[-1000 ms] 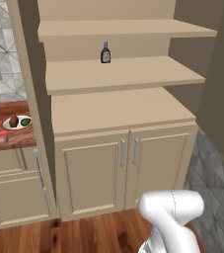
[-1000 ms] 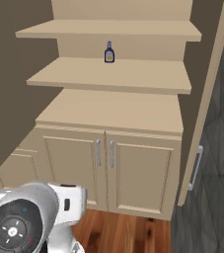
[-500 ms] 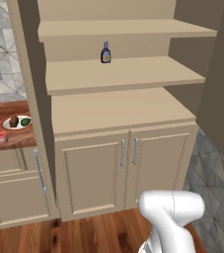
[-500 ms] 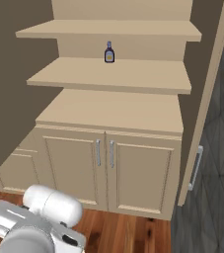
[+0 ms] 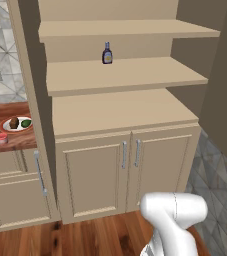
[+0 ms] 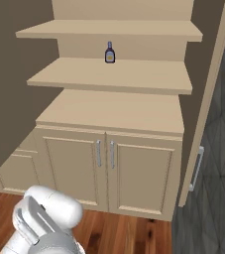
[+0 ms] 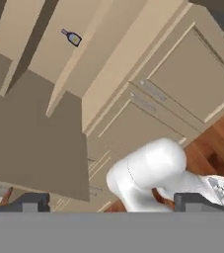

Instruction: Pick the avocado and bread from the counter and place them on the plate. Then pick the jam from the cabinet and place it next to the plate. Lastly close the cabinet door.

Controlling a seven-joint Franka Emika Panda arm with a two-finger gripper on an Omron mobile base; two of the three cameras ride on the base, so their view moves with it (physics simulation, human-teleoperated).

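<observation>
The white plate (image 5: pixel 10 128) with an orange-red rim sits on the wooden counter (image 5: pixel 5 147) at the far left. The brown bread (image 5: pixel 14 122) and the green avocado (image 5: pixel 26 122) lie on it. The small red-pink jam (image 5: pixel 2 138) stands on the counter just in front of the plate. The beige cabinet (image 5: pixel 120 112) has both tall upper doors swung open: the left cabinet door (image 6: pixel 15 74) shows its dark brown inside, and the right one (image 6: pixel 210 99) is seen edge-on. My gripper (image 7: pixel 116 202) is open wide with nothing between its fingertips (image 7: pixel 34 201), raised in front of the cabinet.
A dark bottle (image 5: pixel 107 53) with a pale label stands alone on the middle shelf (image 5: pixel 125 75). Two short lower doors (image 5: pixel 130 175) are shut. A wood floor (image 5: pixel 95 237) runs in front, and grey tiles (image 5: pixel 212 170) lie to the right.
In the right base view the arm's white links have turned and shifted at the lower left. The cabinet, the doors, the plate and the jar have not moved.
</observation>
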